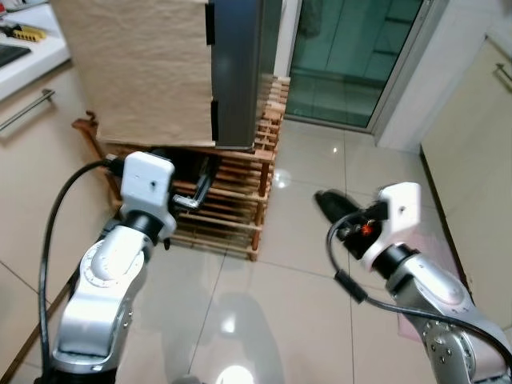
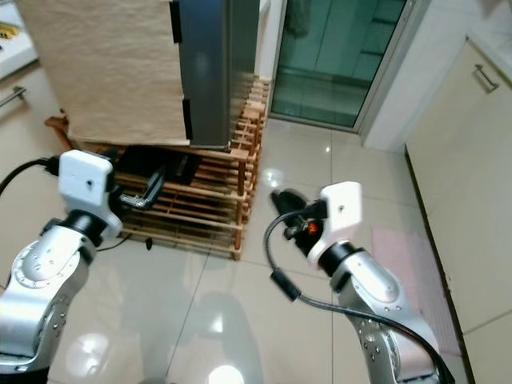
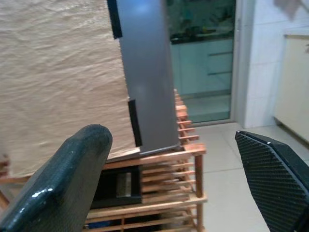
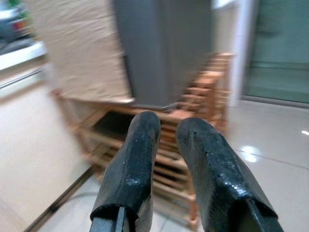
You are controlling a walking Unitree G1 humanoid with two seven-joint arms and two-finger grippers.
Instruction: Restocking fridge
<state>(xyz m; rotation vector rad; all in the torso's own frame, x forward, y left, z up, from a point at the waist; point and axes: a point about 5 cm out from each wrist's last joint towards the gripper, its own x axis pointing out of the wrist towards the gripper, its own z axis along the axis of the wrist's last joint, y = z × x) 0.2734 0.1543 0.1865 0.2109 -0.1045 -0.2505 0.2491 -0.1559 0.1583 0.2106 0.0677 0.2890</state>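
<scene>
Floor: glossy pale beige tiled floor (image 1: 304,240) spreads under everything, ceiling lights glinting off it.
Fridge: there it is, the task's thing, a tall fridge with a dark grey metal side and a tan cloth draped over it (image 1: 236,72), standing upright on the rack, door side shut as far as can be seen.
Rack: slatted reddish wooden rack (image 1: 240,200) carries the fridge, its lower shelves dark and hard to read.
Glass door: green-tinted sliding glass door with a silver frame (image 1: 352,56) sits beyond the rack, to the right.
Cabinets: cream cabinet front with a steel bar handle (image 1: 24,144) on the left, under a white surface (image 1: 32,52); more cream cabinets on the far right.
Left gripper: left gripper (image 3: 183,179) is up in front of the rack, black fingers (image 3: 72,174) spread wide, holding nothing.
Right gripper: right gripper (image 4: 166,159) hangs over the bare floor right of the rack, fingers drawn narrow, almost touching, nothing between them.
</scene>
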